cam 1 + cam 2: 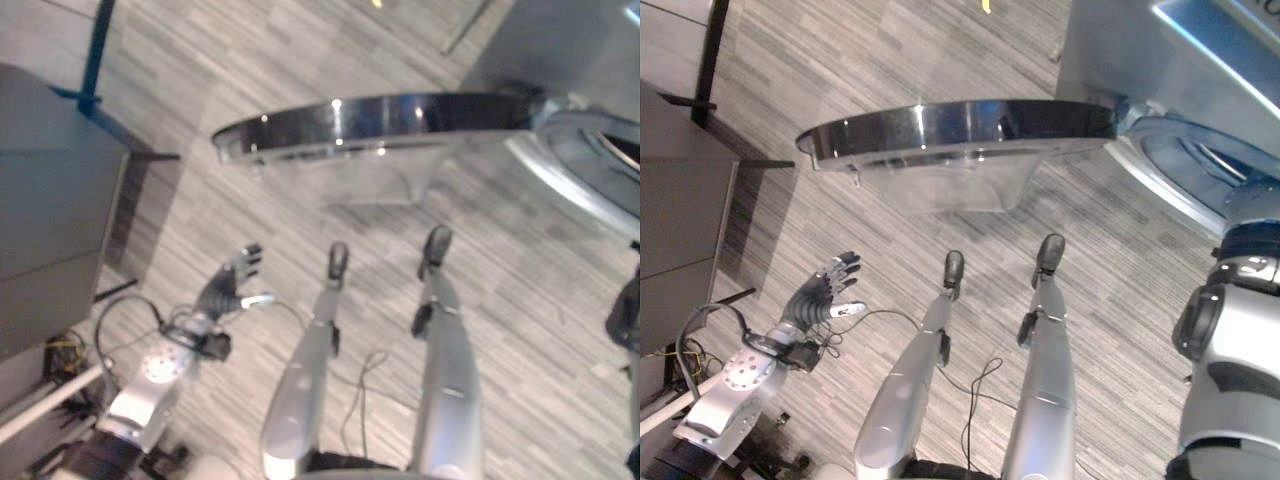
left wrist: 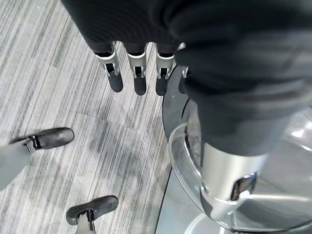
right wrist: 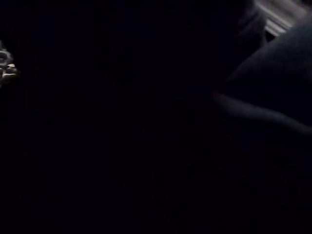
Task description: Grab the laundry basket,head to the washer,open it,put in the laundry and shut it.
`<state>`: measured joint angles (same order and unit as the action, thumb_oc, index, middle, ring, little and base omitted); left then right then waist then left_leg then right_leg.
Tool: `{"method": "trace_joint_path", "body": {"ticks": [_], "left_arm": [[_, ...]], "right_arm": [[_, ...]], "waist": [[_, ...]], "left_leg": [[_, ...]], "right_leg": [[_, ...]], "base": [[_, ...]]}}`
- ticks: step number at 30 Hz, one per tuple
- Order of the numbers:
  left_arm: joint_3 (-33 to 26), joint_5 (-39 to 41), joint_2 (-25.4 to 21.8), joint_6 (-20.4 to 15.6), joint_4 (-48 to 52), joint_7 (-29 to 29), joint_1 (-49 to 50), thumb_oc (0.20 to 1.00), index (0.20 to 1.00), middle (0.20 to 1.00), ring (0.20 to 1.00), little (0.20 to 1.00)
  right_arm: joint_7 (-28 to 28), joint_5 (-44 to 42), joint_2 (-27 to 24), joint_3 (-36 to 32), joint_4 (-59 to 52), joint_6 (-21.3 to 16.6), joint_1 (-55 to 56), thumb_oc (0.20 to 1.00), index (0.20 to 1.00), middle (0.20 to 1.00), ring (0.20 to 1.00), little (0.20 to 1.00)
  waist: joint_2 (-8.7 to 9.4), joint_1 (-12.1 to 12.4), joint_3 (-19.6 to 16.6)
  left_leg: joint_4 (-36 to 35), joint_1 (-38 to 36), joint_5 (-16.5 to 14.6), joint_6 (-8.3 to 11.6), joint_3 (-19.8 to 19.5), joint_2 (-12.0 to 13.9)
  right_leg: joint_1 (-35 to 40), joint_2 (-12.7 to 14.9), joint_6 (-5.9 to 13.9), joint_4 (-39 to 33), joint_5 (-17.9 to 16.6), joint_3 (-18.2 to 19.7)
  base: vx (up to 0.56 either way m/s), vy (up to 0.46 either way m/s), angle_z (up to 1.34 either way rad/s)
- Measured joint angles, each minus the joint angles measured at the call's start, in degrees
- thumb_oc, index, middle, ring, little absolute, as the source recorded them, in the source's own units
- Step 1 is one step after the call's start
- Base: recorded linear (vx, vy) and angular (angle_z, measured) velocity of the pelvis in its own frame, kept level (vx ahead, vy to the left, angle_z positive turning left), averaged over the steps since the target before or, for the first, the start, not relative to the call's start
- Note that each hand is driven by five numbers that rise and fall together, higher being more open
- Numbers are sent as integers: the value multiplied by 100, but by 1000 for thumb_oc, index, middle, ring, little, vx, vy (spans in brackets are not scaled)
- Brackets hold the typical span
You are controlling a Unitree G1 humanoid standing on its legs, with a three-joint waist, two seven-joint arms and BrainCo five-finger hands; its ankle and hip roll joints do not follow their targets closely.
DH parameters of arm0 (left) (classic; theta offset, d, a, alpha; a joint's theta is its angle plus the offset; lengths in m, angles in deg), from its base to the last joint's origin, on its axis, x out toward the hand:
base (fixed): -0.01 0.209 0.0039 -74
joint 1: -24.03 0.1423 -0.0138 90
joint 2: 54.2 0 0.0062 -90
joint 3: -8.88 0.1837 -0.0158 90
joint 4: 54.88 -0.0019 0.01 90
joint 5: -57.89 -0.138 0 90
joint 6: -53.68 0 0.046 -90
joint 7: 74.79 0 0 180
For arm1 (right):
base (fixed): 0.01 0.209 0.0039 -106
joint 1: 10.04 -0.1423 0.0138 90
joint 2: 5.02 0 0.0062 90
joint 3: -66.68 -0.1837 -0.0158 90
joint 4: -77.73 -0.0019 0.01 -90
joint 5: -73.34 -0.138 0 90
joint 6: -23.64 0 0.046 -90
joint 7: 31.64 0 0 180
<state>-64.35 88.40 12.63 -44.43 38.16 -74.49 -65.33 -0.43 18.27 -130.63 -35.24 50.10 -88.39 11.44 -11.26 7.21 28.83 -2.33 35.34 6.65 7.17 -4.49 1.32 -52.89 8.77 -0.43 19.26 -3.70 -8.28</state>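
One washer door point(image 1: 960, 130) swung open, chrome-rimmed, clear bowl.

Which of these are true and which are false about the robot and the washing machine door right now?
1. The washer door is swung open. True.
2. The left hand is holding a laundry basket. False: its fingers are straight and hold nothing, out over the grey striped floor.
3. The washer door has a shiny round rim with a clear bulging window. True.
4. The left hand is pressed against the washer door. False: in the eye views it hangs apart from the door, lower and off to the robot's left.
5. The right wrist view gives a bright, clear look at the right hand. False: it is almost all dark, so the fingers cannot be read.
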Motion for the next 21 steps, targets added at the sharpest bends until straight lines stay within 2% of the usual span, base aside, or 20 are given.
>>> {"method": "trace_joint_path", "body": {"ticks": [1,5,7,8,9,16,21], "left_arm": [[2,1,-7,1,66,0,9,1000,1000,1000,1000,1000],[14,6,-69,5,179,14,13,1000,1000,1000,1000,1000],[20,27,-69,4,202,21,14,1000,1000,1000,1000,1000],[19,76,-70,5,200,25,12,1000,1000,1000,1000,1000],[16,116,-69,4,201,74,10,1000,1000,1000,1000,1000],[-8,118,-62,6,200,123,9,1000,1000,1000,1000,1000],[-74,119,-62,6,200,120,14,1000,1000,1000,1000,1000]], "right_arm": [[35,4,-153,142,54,-14,-17,200,200,200,200,200],[34,-2,-305,205,172,11,-140,200,200,200,200,200],[14,-33,-300,306,143,9,-127,470,470,470,470,470],[-42,-125,-289,361,130,11,-121,849,849,849,849,849],[-157,-184,-281,322,123,3,-112,1000,1000,1000,1000,1000],[-1074,-1519,235,-134,-59,-31,120,1000,1000,1000,1000,1000],[-1344,-1979,589,-353,-393,-165,423,1000,1000,1000,1000,1000]], "waist": [[-58,-10,-40],[-64,-8,-44],[-64,-14,-44],[-64,-26,-44],[-64,-27,-44],[-65,-77,-44],[-65,-78,-45]], "left_leg": [[-6,60,26,-15,-52,-29],[-91,85,98,-20,-69,-81],[-91,88,102,-16,-68,-96],[-93,88,103,-14,-72,-87],[-94,88,103,-13,-75,-72],[-97,70,103,-11,-90,-61],[-96,64,103,-11,-95,-57]], "right_leg": [[-67,44,23,67,45,-31],[-196,118,26,209,106,-18],[-228,126,51,263,144,-9],[-228,125,49,264,146,-8],[-231,113,24,278,147,-22],[-232,119,-15,339,173,-39],[-223,120,-16,343,172,-44]], "base": [[20,-47,15],[15,-40,8],[5,-40,2],[2,-37,0],[4,-41,2],[1,-5,1],[-5,30,0]]}}
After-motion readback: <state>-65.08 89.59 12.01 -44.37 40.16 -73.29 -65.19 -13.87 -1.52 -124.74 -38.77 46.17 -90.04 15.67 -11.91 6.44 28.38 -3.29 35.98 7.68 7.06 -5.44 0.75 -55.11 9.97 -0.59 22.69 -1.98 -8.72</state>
